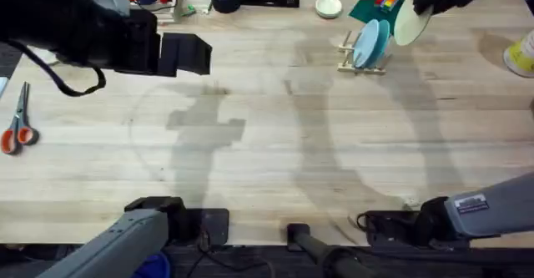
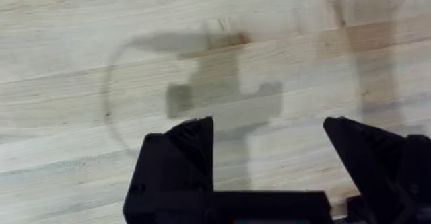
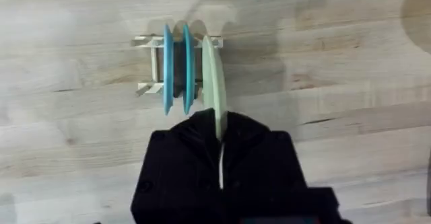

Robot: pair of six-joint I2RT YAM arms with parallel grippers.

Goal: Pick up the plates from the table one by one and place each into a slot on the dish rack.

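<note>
Light wooden table (image 1: pixel 275 136), plank grain visible. Dish rack (image 1: pixel 360 63) near far right corner, two blue plates (image 3: pixel 176 68) upright in slots. Right gripper (image 3: pixel 221 126) clamped on cream plate (image 3: pixel 211 76) by edge, plate upright just beside blue ones at rack. Left gripper (image 2: pixel 269 133) spread wide over bare table, holds nothing. Scissors (image 1: pixel 17 128) at left edge.
</note>
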